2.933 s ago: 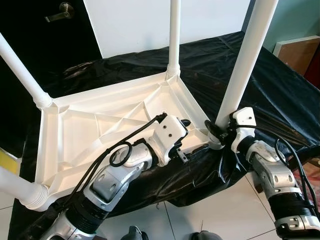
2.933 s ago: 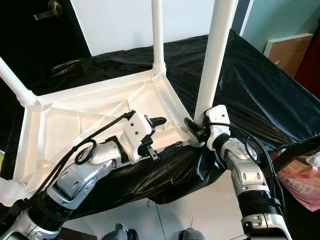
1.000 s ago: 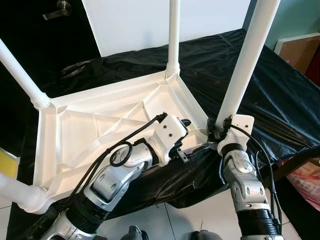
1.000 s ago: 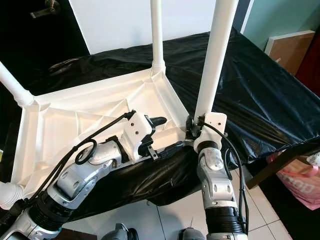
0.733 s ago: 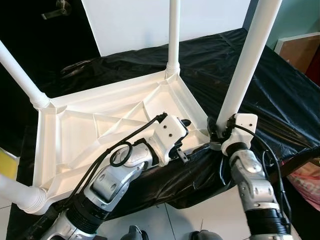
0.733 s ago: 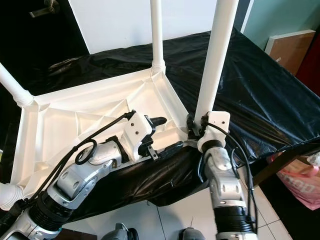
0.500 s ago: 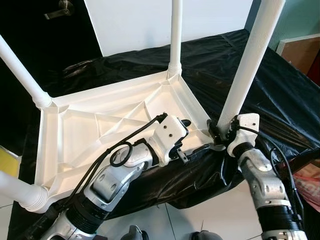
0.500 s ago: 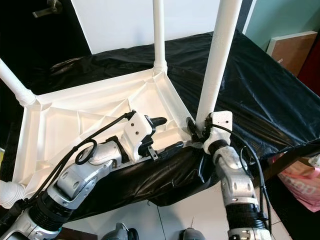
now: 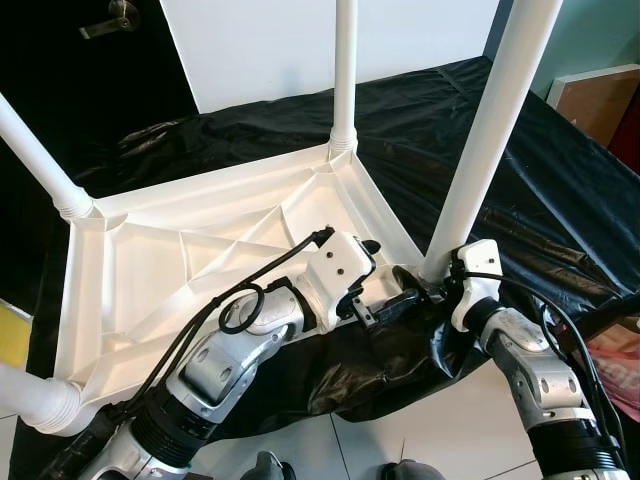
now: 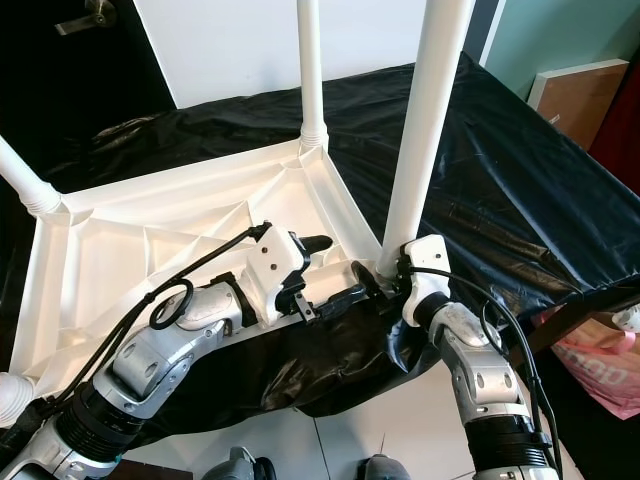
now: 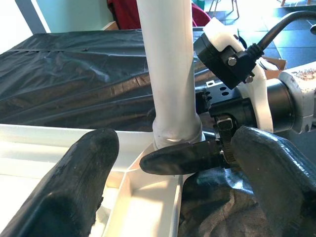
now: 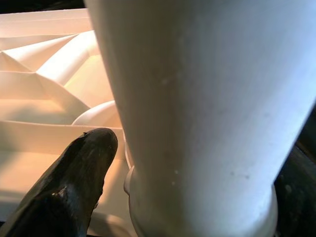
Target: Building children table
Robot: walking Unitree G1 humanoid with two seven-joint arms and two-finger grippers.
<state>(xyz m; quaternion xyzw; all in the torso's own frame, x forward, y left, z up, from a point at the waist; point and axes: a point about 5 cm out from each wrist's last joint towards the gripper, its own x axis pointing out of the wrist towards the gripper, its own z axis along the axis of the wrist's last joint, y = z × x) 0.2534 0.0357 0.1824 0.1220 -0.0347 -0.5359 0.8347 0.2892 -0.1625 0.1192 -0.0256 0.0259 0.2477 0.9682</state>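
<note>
Item: children's table top (image 9: pixel 150 270), inverted on a black plastic sheet (image 9: pixel 560 190), occupying the centre and left of the frame. Moulded white plastic, ribbed underside, glossy.

Near-right leg (image 9: pixel 487 130): smooth white tube, long axis upright, slightly tilted, seated in the corner socket at centre right. It rises directly ahead of the right gripper (image 9: pixel 432 285), the nearer arm, whose two black fingers straddle the leg's base, one pad (image 12: pixel 74 168) on each side.

Left gripper (image 9: pixel 385 285): jaws spread wide, holding nothing, at the table's near edge just beside that corner.

Three further legs stand in the remaining corners.
</note>
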